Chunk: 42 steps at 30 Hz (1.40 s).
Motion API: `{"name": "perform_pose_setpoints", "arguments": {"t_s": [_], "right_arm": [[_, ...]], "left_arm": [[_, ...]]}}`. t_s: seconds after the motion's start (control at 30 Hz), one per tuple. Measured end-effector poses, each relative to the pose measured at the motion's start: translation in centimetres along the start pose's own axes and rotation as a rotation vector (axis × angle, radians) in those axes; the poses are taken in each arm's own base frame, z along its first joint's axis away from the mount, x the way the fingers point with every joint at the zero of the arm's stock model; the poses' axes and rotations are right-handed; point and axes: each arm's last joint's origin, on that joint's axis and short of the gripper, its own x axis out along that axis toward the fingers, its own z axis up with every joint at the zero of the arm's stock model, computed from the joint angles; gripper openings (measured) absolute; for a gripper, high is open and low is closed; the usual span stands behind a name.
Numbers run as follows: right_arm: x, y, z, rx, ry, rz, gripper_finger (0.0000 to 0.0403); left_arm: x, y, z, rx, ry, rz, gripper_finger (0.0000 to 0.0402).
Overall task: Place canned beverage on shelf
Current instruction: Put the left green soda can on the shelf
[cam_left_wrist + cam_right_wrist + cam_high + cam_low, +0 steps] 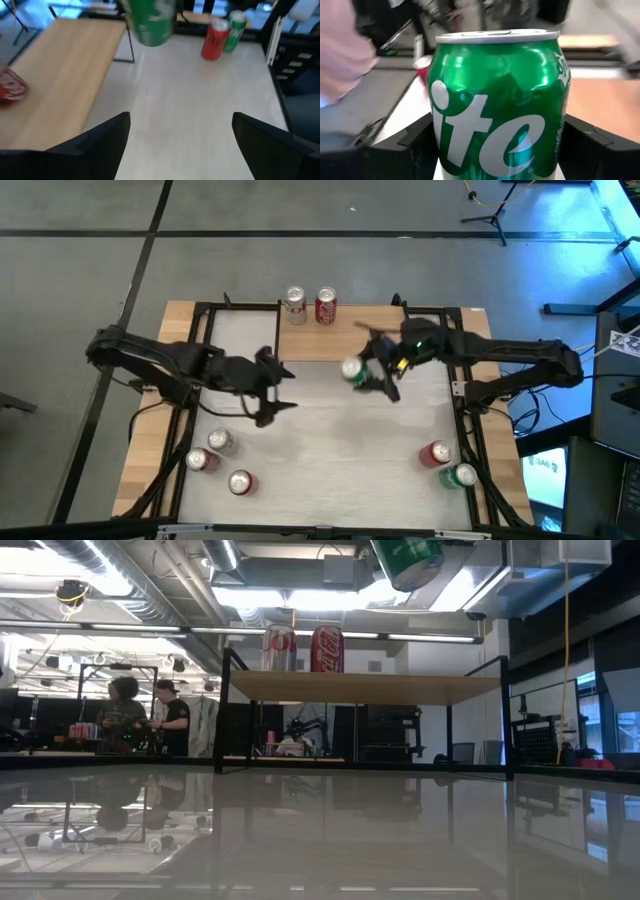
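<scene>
My right gripper is shut on a green Sprite can, held high above the table's middle; the can shows in the high view, at the top of the low view and in the left wrist view. The shelf, a light wood plank on black legs, stands at the far edge and bears a silver can and a red can on its left part. My left gripper is open and empty, left of centre. My right gripper pinches the green can's side walls between its two fingers, one on each side of the lower body. The fingers come level from the table's right side. The can stands upright, lifted clear, well above the table.
A red can and a green can stand at the near right. A silver can and two red ones stand at the near left. Wooden side strips and a black frame edge the table. People stand in the room behind.
</scene>
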Motion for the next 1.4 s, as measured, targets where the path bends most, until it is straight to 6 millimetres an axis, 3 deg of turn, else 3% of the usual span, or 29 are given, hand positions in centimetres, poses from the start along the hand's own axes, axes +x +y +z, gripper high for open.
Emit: {"name": "perform_pose_setpoints", "arguments": {"t_s": [0.13, 0.27, 0.5, 0.77, 1.07, 1.4], "right_arm": [[-1.3, -2.6, 0.4, -0.027, -0.053, -0.106, 0.0305], [-1.9, -5.2, 0.5, -0.065, -0.091, -0.191, 0.0306], [-1.8, -9.6, -0.3, -0.083, -0.142, -0.145, 0.0306], [-2.4, -14.6, -2.6, -0.041, -0.118, -0.160, 0.0307], [-3.1, -18.2, -4.4, -0.056, -0.136, -0.142, 0.0307], [-1.2, -20.5, -6.7, -0.040, -0.129, -0.098, 0.0307]], "left_arm": [[-2.2, 0.7, 0.2, 0.040, -0.043, -0.009, 0.0339], [-2.5, 0.8, 0.1, 0.082, -0.057, -0.011, 0.0339], [1.0, 0.5, -2.8, 0.084, -0.067, -0.048, 0.0339], [4.5, 1.4, -6.6, -0.011, -0.156, -0.130, 0.0339], [5.0, 1.4, -7.0, -0.089, -0.212, -0.122, 0.0339], [4.9, 1.4, -6.7, -0.082, -0.244, -0.111, 0.0339]]}}
